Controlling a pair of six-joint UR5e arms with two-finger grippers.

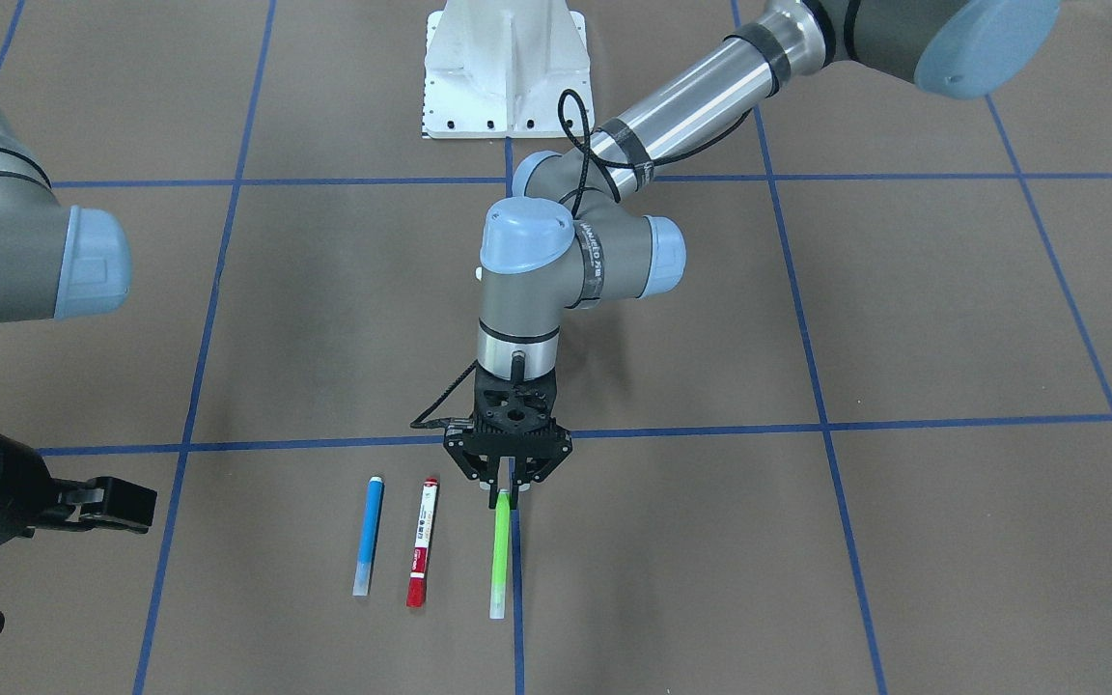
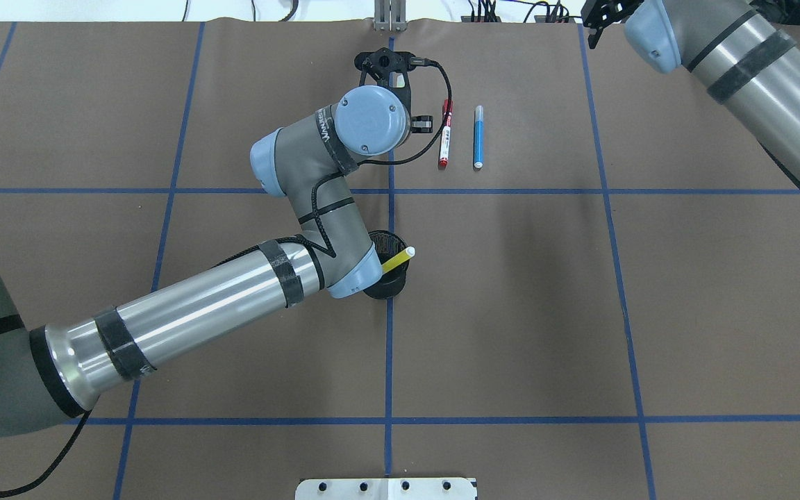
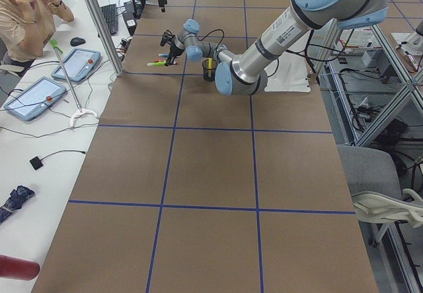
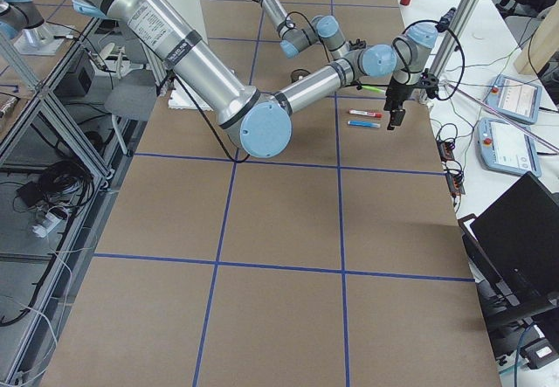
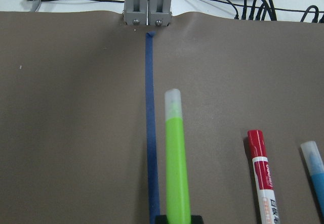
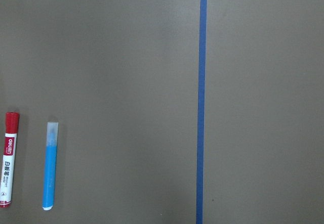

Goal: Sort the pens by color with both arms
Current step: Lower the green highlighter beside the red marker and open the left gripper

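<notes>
Our black left claw (image 1: 508, 492) grips the slim green pen (image 1: 499, 560) endwise, red-and-white marker (image 1: 422, 545) beside it; black right claw (image 1: 126, 507) is wide open

Overhead: L arm (image 2: 198, 305) hides green pen (image 1: 500, 558), covers btm of yellow pen (image 2: 398, 261).

My left arm (image 1: 691, 92) is a shiny metal tube with smooth light-blue plastic caps; my left gripper (image 1: 508, 494) is matt black. The green pen (image 1: 499, 560) is glossy translucent plastic. Beside it, the red pen (image 1: 422, 545) carries a white printed label. Under it lies the matt brown, paper-like table cover (image 1: 903, 309), crossed by blue tape (image 1: 903, 422).
</notes>
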